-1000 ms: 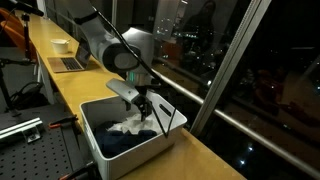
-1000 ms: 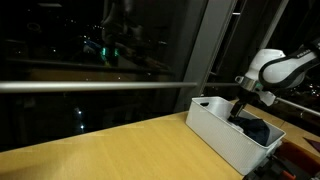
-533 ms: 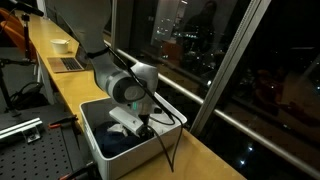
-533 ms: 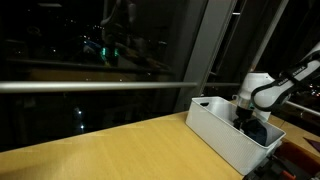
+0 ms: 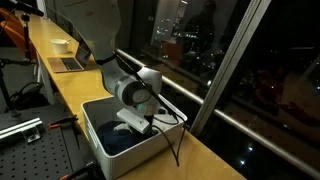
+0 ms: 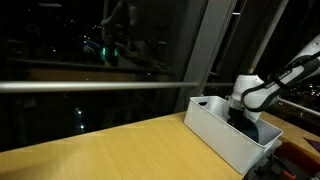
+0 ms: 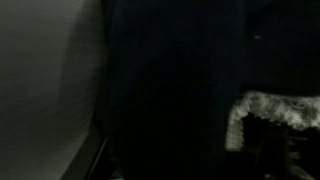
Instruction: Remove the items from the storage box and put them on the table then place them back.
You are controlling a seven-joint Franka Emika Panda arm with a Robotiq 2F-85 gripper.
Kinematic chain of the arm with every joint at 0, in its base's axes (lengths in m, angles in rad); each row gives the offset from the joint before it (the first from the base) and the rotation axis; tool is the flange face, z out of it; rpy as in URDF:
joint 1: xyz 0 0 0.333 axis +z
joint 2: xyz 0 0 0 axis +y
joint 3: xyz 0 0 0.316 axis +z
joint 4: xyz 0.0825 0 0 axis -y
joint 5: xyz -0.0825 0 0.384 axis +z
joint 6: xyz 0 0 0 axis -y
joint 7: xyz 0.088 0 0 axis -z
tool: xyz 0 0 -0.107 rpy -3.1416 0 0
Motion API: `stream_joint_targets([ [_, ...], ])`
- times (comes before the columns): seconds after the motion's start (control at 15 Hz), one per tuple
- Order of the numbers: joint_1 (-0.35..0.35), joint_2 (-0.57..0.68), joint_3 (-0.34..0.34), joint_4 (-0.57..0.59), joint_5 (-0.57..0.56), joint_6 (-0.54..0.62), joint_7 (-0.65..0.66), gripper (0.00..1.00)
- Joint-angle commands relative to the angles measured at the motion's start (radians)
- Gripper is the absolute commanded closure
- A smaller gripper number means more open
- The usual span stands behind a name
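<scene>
while my gripper (image 5: 139, 122) sits in the box (image 5: 104, 156), lower centre, i cannot tell its grip; garment (image 7: 170, 70) fills wrist view.

Dark night windows (image 6: 120, 60) with city lights

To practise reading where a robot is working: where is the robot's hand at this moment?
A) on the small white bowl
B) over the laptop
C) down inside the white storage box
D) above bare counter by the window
C: in an exterior view the hand reaches below the rim of the white storage box, down at the dark garment lying inside it.
</scene>
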Motion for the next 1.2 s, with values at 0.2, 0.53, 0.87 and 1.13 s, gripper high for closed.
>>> stream_joint_targets([
  [0.2,-0.038,-0.030,0.033,0.024,0.035,-0.049,-0.016,0.70],
  [0.53,-0.153,-0.167,0.170,-0.049,0.206,-0.114,-0.173,0.95],
  [0.87,-0.208,-0.349,0.266,-0.113,0.427,-0.258,-0.349,0.95],
  [1.13,-0.140,-0.554,0.247,-0.170,0.484,-0.355,-0.378,0.95],
])
